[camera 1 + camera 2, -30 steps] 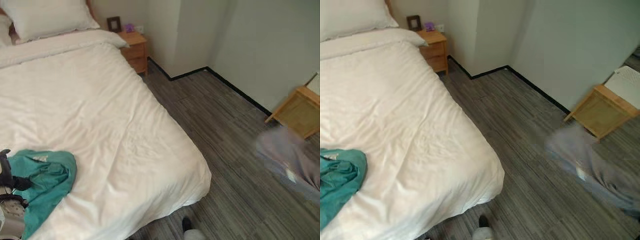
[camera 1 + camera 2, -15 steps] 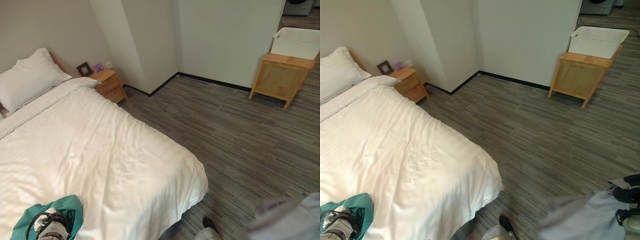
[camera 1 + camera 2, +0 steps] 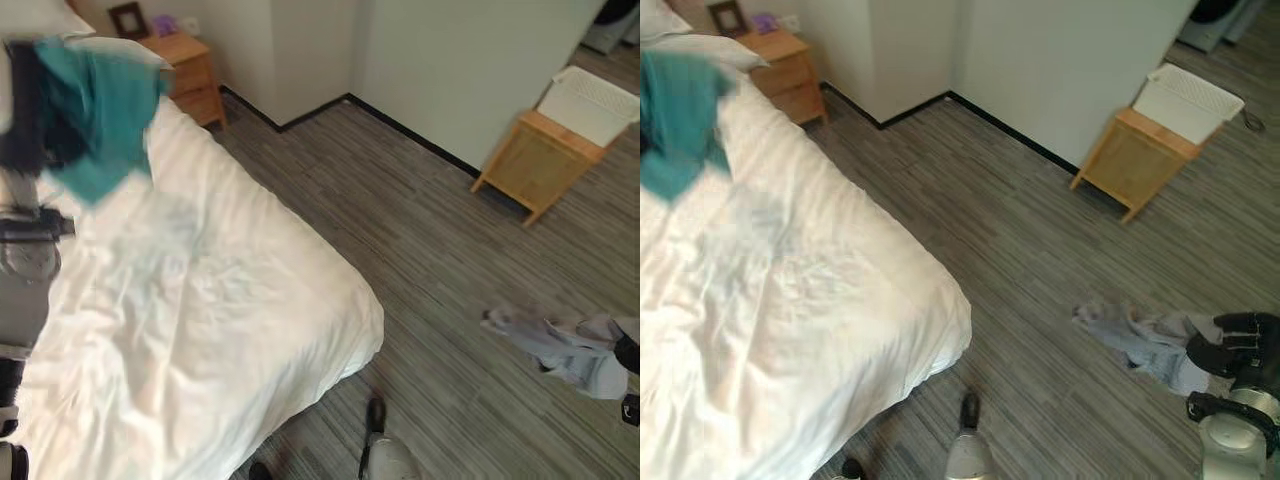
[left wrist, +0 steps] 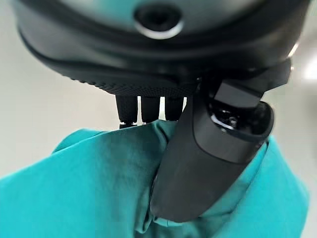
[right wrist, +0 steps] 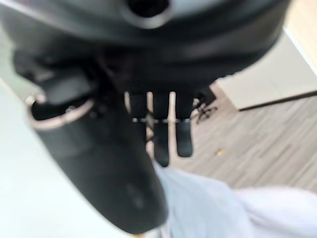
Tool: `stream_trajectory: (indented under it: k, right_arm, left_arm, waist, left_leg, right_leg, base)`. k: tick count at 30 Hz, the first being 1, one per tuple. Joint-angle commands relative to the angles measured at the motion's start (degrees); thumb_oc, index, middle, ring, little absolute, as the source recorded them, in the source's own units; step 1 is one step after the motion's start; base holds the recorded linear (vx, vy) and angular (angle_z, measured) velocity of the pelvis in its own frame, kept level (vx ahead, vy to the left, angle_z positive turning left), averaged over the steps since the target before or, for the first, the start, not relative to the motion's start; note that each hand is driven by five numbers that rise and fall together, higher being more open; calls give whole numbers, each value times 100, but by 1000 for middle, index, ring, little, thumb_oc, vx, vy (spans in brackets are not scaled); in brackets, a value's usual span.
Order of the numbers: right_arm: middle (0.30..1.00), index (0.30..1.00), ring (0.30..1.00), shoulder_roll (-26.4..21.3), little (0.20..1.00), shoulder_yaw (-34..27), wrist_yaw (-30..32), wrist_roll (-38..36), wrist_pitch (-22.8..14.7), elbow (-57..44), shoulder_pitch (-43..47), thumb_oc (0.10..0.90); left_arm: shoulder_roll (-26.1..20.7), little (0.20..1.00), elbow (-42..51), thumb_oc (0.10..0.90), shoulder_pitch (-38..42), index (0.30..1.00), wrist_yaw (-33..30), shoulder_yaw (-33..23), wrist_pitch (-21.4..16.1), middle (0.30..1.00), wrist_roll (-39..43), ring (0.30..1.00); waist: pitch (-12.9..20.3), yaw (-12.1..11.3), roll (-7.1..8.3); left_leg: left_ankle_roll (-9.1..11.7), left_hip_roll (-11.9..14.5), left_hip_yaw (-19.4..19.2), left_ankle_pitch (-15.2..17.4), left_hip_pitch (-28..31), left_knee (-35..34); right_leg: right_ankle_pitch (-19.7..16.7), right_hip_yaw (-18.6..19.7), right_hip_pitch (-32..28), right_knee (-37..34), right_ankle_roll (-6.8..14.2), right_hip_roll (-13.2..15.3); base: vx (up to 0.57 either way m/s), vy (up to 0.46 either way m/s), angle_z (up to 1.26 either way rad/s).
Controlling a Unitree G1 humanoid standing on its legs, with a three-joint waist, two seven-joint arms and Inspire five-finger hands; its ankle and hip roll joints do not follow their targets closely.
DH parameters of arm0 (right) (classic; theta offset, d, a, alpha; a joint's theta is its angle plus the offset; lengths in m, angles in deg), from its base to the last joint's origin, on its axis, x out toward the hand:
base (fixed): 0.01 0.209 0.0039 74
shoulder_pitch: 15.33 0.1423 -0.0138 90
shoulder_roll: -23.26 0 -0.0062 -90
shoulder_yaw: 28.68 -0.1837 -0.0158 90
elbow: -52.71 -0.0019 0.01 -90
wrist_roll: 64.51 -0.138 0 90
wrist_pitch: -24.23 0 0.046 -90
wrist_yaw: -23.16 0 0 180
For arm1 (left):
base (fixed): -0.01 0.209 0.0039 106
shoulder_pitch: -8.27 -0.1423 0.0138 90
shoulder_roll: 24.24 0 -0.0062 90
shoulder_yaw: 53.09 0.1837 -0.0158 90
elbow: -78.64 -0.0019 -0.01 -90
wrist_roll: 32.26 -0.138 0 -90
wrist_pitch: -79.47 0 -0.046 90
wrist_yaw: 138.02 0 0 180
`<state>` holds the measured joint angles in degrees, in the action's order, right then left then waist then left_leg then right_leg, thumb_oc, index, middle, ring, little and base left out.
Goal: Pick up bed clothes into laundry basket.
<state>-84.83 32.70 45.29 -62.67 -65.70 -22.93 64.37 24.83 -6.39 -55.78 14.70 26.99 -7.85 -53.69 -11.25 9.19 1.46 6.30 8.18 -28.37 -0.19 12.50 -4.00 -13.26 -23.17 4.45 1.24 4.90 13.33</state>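
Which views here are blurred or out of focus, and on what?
Left eye view: the teal garment and left hand are smeared by motion. Right eye view: the grey garment by the right hand is fairly crisp. Right wrist view: the hand is out of focus up close. Left wrist view: the thumb on teal cloth is sharp.

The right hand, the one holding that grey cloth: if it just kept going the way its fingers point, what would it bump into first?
Probably just the wooden floor. The right hand, shut on the grey cloth, points out over bare boards; the laundry basket sits farther off on a wooden stand. Depth is hard to judge.
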Motion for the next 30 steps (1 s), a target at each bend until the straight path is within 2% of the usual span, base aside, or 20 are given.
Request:
stream_trajectory:
  k: [1, 3, 4, 6, 7, 10, 12, 14, 16, 17, 18, 19, 21, 22, 23, 24, 26, 28, 29, 30]
  right_arm:
    - [300, 300, 300, -576, 300, -159, 430, 430, -448, -699, 484, 400]
    - [300, 300, 300, -482, 300, -60, 424, 479, -450, -823, 557, 400]
    - [300, 300, 300, -253, 300, 272, 444, 608, -481, -1123, 821, 400]
    - [300, 300, 300, 147, 300, 850, 409, 737, -632, -1643, 1194, 400]
    - [300, 300, 300, 163, 300, 870, 417, 765, -617, -1665, 1165, 400]
    - [300, 300, 300, 692, 300, 1692, 426, 983, -677, -1913, 1380, 400]
    - [300, 300, 300, 926, 300, 2175, 416, 1139, -620, -2015, 1213, 400]
    - [300, 300, 300, 905, 300, 2561, 443, 1244, -605, -1957, 1080, 400]
    - [300, 300, 300, 838, 300, 2822, 553, 1319, -563, -1895, 1135, 400]
    - [300, 300, 300, 704, 300, 3020, 627, 1376, -496, -1792, 1331, 400]
    - [300, 300, 300, 563, 300, 3127, 637, 1403, -457, -1785, 1440, 400]
    - [300, 300, 300, 223, 300, 3244, 423, 1479, -422, -1762, 1456, 400]
    - [300, 300, 300, -9, 300, 3301, 321, 1519, -407, -1646, 1495, 400]
    - [300, 300, 300, -9, 300, 3295, 322, 1518, -410, -1641, 1504, 400]
    - [300, 300, 300, -192, 300, 3239, 290, 1575, -359, -1679, 1497, 400]
    - [300, 300, 300, -248, 300, 3214, 293, 1620, -329, -1717, 1488, 400]
    - [300, 300, 300, -321, 300, 3173, 254, 1681, -275, -1733, 1511, 400]
    - [300, 300, 300, -296, 300, 3151, 246, 1706, -268, -1708, 1493, 400]
    - [300, 300, 300, -295, 300, 3151, 247, 1708, -269, -1707, 1484, 400]
    - [300, 300, 300, -267, 300, 3141, 247, 1713, -284, -1692, 1485, 400]
  left_arm:
    - [240, 300, 823, 400, 1039, 300, -239, 31, -705, 300, 9, 300]
    - [457, 300, 1000, 400, 1109, 300, -95, 240, -739, 300, 86, 300]
    - [1142, 300, 1461, 400, 1030, 300, 75, 596, -902, 300, 274, 300]
    - [2065, 300, 1748, 400, 421, 300, 297, 1104, -1128, 300, 678, 300]
    - [2075, 300, 1784, 400, 355, 300, 324, 1083, -1141, 300, 691, 300]
    - [2998, 300, 1497, 400, -586, 300, 598, 1882, -1189, 300, 1441, 300]
    - [3471, 300, 908, 400, -1016, 300, 823, 2549, -1133, 300, 2266, 300]
    - [3734, 300, 492, 400, -1185, 300, 912, 3035, -1144, 300, 2861, 300]
    - [3830, 300, 181, 400, -1151, 300, 872, 3401, -1034, 300, 3124, 300]
    - [3893, 300, 4, 400, -1153, 300, 775, 3498, -1010, 300, 3315, 300]
    - [3930, 300, -30, 400, -1185, 300, 725, 3515, -1036, 300, 3456, 300]
    - [3986, 300, -34, 400, -1480, 300, 785, 3489, -1095, 300, 3619, 300]
    - [4013, 300, -135, 400, -1580, 300, 919, 3559, -1142, 300, 3681, 300]
    - [4014, 300, -143, 400, -1566, 300, 919, 3562, -1147, 300, 3681, 300]
    - [3980, 300, -54, 400, -1668, 300, 982, 3578, -1157, 300, 3764, 300]
    - [4000, 300, -20, 400, -1764, 300, 994, 3560, -1219, 300, 3892, 300]
    - [4025, 300, 8, 400, -1868, 300, 1099, 3580, -1249, 300, 4132, 300]
    - [3991, 300, -88, 400, -1977, 300, 1149, 3502, -1190, 300, 4116, 300]
    - [3993, 300, -85, 400, -1987, 300, 1150, 3506, -1188, 300, 4111, 300]
    - [3970, 300, -133, 400, -2028, 300, 1175, 3456, -1152, 300, 4084, 300]
  waist:
    - [390, 163, -264]
    - [396, 86, -261]
    - [450, -85, -249]
    - [469, -323, -217]
    - [490, -344, -213]
    - [445, -531, -162]
    - [423, -527, -139]
    - [337, -473, -228]
    - [200, -394, -348]
    - [55, -539, -492]
    - [-82, -624, -522]
    - [-243, -860, -237]
    - [-445, -1074, 92]
    - [-435, -1056, 102]
    - [-692, -1255, 192]
    - [-809, -1367, 146]
    - [-891, -1580, 113]
    - [-864, -1890, -31]
    - [-864, -1917, -5]
    - [-731, -1938, -177]
  left_leg:
    - [-303, 72, 90, 240, -199, -89]
    - [-304, 93, -26, 206, -199, -82]
    - [-307, 199, -395, 46, -278, -50]
    - [-252, 381, -717, -83, -298, -13]
    - [-245, 378, -750, -95, -275, -18]
    - [-164, 630, -1212, -226, -204, 130]
    - [-33, 872, -1364, -230, -97, 383]
    - [198, 1424, -1541, -348, -110, 1049]
    - [464, 1988, -1420, -903, -177, 1971]
    - [674, 2241, -852, -1410, -292, 2614]
    - [474, 2284, -238, -1554, -485, 3130]
    - [127, 1346, 1492, -950, -1074, 4646]
    - [2, 476, 2471, -625, -1878, 6476]
    - [-18, 458, 2486, -637, -1942, 6508]
    - [-14, -152, 2736, -166, -2867, 7864]
    - [3, -347, 2604, 67, -3267, 8082]
    - [21, -430, 2289, 35, -3887, 7818]
    - [-22, -198, 1605, -272, -4276, 6139]
    - [-17, -210, 1567, -277, -4240, 6100]
    - [-106, 39, 1311, -414, -4020, 4896]
  right_leg:
    - [700, -272, -535, 629, 879, 708]
    - [724, -344, -615, 669, 866, 738]
    - [705, -841, -846, 801, 867, 927]
    - [609, -1323, -1071, 921, 956, 1169]
    - [606, -1299, -1067, 920, 954, 1170]
    - [483, -1699, -1157, 672, 941, 1389]
    - [709, -1495, -1139, 367, 857, 1142]
    - [1072, -1312, -1112, 136, 606, 730]
    - [1423, -1089, -1158, -44, 343, 314]
    - [1640, -872, -1203, -198, 140, -64]
    - [1667, -807, -1162, -242, -90, -230]
    - [1694, -24, -1099, -281, -245, -263]
    - [1609, 530, -1093, -315, -334, -162]
    - [1593, 512, -1061, -311, -331, -143]
    - [1599, 741, -1247, -352, -340, -152]
    - [1645, 842, -1400, -382, -347, -241]
    - [1719, 973, -1551, -443, -295, -321]
    - [2015, 1044, -1864, -540, -284, -593]
    - [2016, 1066, -1866, -541, -284, -562]
    - [2176, 1017, -1959, -589, -226, -799]
  base:
    - [-196, -58, -113]
    - [-175, -79, -100]
    - [-136, -132, -103]
    - [-172, -235, -127]
    - [-147, -281, -125]
    - [-71, -256, -156]
    - [44, -392, -178]
    - [87, -437, -127]
    - [177, -380, -115]
    - [111, -356, -128]
    - [154, -427, -253]
    - [136, -383, -372]
    - [160, -264, -363]
    - [122, -182, -255]
    - [145, -142, -190]
    - [230, -158, -151]
    - [237, -53, -98]
    - [409, -41, -119]
    - [467, 21, -76]
    - [418, 65, -53]
